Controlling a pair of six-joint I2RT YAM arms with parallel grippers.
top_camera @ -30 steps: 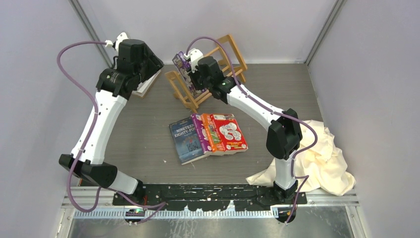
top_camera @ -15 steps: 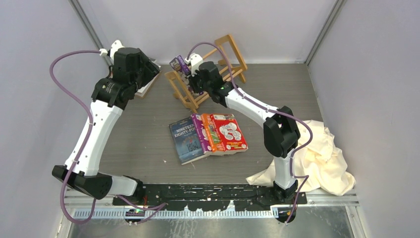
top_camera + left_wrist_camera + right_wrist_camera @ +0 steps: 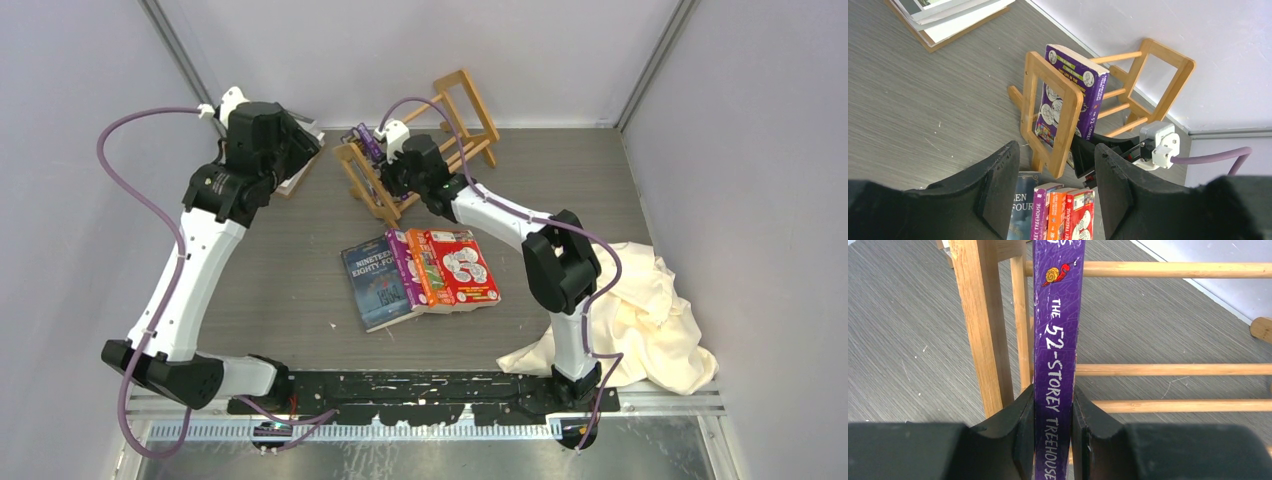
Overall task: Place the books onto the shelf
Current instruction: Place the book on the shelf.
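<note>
The right gripper (image 3: 1053, 412) is closed on the spine of the purple book (image 3: 1057, 335), pinching its narrow edge so the book stands upright. Around and beyond the fingers run the rails of the shelf (image 3: 982, 320), and the book sits close against the end frame, which likely props it. The left gripper (image 3: 1057, 152) hangs half open with nothing in it, well back from the shelf. In front of the shelf a row of paperbacks (image 3: 420, 275) lies flat, and the larger books (image 3: 948, 20) lie off beyond the left gripper, none of them shelved yet.
</note>
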